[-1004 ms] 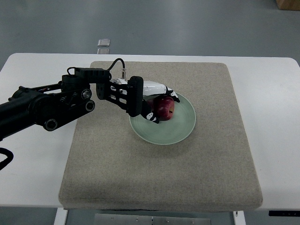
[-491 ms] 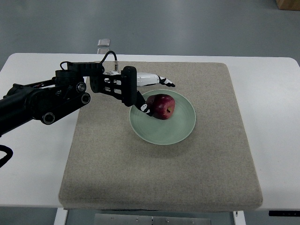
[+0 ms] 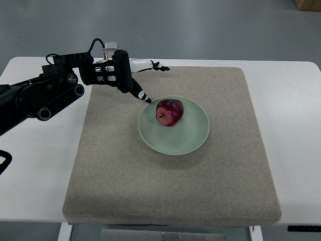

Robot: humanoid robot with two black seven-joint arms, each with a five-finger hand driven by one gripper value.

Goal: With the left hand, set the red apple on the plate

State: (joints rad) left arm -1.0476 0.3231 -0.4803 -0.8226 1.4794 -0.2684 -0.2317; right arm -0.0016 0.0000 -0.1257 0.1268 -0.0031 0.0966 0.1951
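Table: white, filling most of the frame, with grey floor along the top edge.
Mat: a large beige square covering the middle of the table, probably there to cushion the dishware and stop it sliding.
Left arm: black and jointed, entering from the left edge and reaching toward the upper middle of the frame.
Plate: pale green and round, at the centre of the frame on the mat, lying flat.
Left hand: in the upper left of centre, clear of the plate, with nothing in its grasp.
Fingers: spread apart and empty; one group points right along the mat's top edge, and a separate digit points down-right with its tip just beside the plate's upper left rim.
Red apple: resting on the upper left part of the plate, untouched by the hand.
Apple direction: it lies tipped on its side; the stem end faces lower left in the frame, so its core axis runs from lower left to upper right.
Task progress: judged complete, since the apple sits on the plate and the hand is free.
Right arm: out of view.
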